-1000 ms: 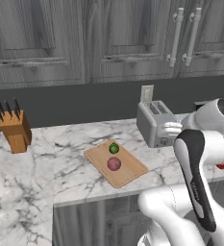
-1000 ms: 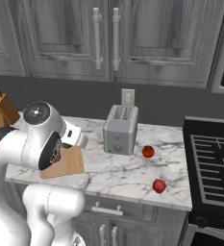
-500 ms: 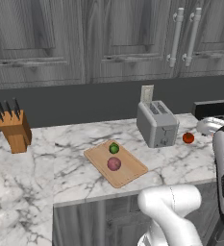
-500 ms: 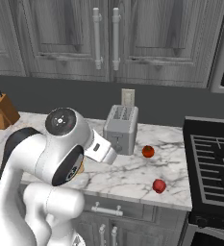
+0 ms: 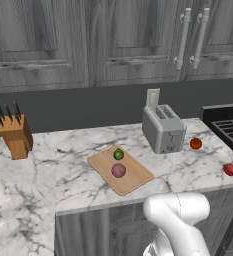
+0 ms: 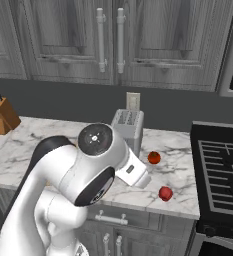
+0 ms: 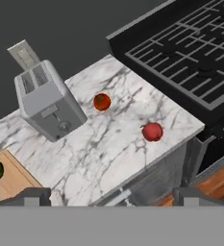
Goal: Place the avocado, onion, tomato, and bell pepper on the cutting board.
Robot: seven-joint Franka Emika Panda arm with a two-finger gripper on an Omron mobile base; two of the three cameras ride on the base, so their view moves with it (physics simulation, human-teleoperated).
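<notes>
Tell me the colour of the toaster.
Grey, a plain metallic grey; the toaster shows best in the hand view.

1 avocado (image 5: 118,154), 1 onion (image 5: 118,170), seemingly 2 red balls (image 5: 195,144).

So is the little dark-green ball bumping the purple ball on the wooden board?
Apart. The left base view shows bare tan board between the dark-green ball and the purple ball.

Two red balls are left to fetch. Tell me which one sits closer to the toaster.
The orange-red ball with a greenish top, just beside the toaster. The deeper red ball lies farther off, near the counter's front edge by the stove.
</notes>
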